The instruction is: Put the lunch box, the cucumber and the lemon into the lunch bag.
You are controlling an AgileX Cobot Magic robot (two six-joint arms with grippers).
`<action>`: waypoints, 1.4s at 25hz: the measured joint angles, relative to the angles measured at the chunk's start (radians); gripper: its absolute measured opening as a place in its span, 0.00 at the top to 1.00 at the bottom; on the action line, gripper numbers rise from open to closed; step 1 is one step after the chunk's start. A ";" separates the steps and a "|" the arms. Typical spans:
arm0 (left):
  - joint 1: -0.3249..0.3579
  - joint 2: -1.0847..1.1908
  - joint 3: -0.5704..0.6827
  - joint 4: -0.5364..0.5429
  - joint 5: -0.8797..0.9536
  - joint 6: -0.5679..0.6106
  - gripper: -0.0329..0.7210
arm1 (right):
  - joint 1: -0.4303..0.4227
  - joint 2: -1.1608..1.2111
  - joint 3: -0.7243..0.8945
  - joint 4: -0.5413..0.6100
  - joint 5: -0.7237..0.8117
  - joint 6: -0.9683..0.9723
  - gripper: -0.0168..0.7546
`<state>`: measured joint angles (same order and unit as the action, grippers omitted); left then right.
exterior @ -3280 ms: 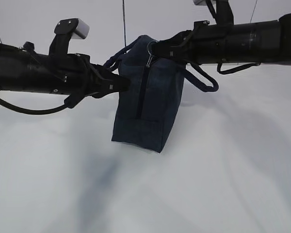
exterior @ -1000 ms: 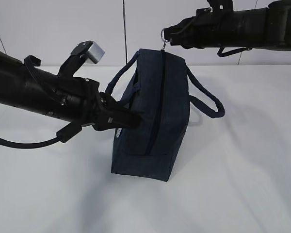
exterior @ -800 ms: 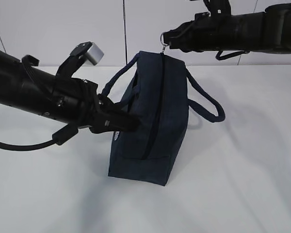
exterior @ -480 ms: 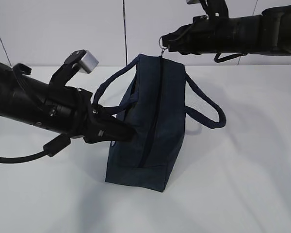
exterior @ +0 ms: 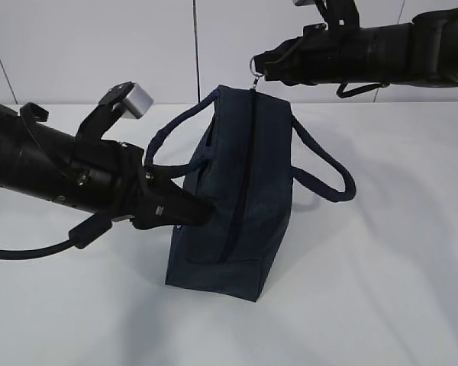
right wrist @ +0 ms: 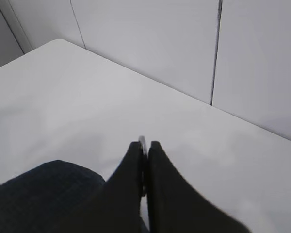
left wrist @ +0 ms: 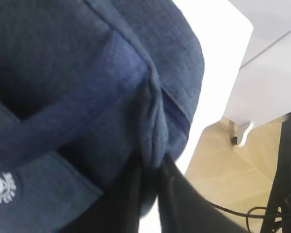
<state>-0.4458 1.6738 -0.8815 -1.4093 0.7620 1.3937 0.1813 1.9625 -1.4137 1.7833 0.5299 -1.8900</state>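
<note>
Navy lunch bag (exterior: 237,206): I am pinching fabric in left tool (left wrist: 148,167), ring pull (exterior: 255,65) at twelve o'clock in right tool (right wrist: 144,167); pulling steadily advised.

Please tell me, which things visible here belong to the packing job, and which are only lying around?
Belong to the job:
- lunch bag, standing on the table, zipper closed
- ring pull, clamped in the right pincer
- left pincer, pinching a fold of the bag's fabric

Only lying around:
- white table
- wall panels

Lunch box, cucumber and lemon are not in view.
</note>
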 joint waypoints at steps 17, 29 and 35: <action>0.000 -0.141 0.006 0.015 -0.076 -0.116 0.42 | -0.008 0.001 -0.004 0.007 -0.014 0.000 0.98; 0.030 -0.115 -0.404 0.572 0.006 -0.748 0.43 | -0.008 0.001 -0.004 0.009 -0.012 0.000 0.98; 0.009 0.023 -0.613 0.739 0.130 -0.945 0.43 | -0.008 0.001 -0.004 0.009 -0.012 0.000 0.98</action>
<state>-0.4371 1.6964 -1.4941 -0.6698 0.8924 0.4489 0.1728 1.9637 -1.4173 1.7918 0.5180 -1.8900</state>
